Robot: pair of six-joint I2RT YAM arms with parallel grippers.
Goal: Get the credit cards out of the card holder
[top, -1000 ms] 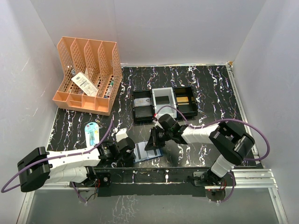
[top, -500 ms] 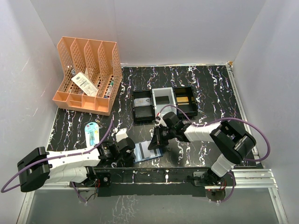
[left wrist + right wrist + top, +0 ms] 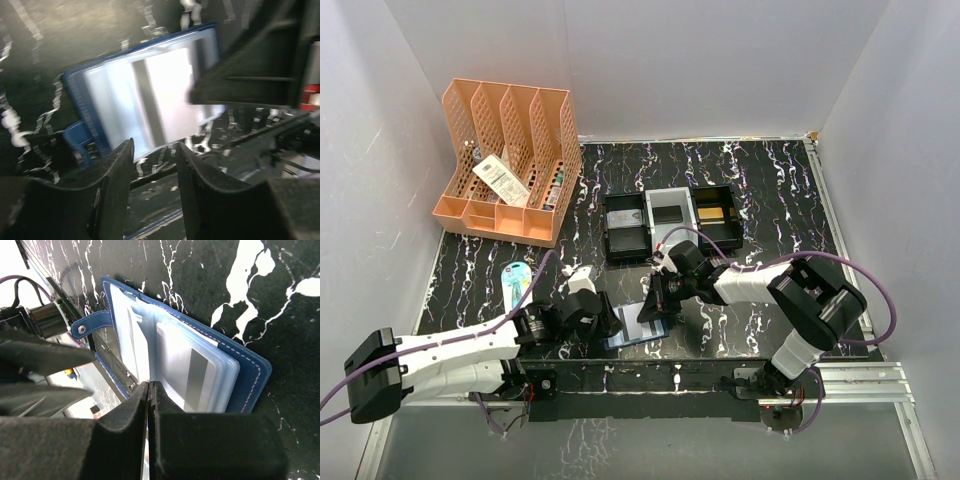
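A: Where's the card holder [image 3: 638, 327]?
B: Lying open on the counter [image 3: 760, 190], near edge, between the arms (badly blurred in the left wrist view).
A: The jaws?
B: Left gripper [image 3: 154, 147] slightly parted, empty. Right gripper [image 3: 150, 385] closed against the sleeves; whether it pinches anything is hidden.

I'd call this a robotics lab cell, though I only see its inside: plain white panels [image 3: 700, 70] box in a black marbled tabletop [image 3: 770, 200], an aluminium rail [image 3: 865, 378] runs along the near edge, and purple cables [image 3: 894, 312] loop in the open. The peach file rack [image 3: 510, 165] and small trays [image 3: 625, 228] look like staged props.
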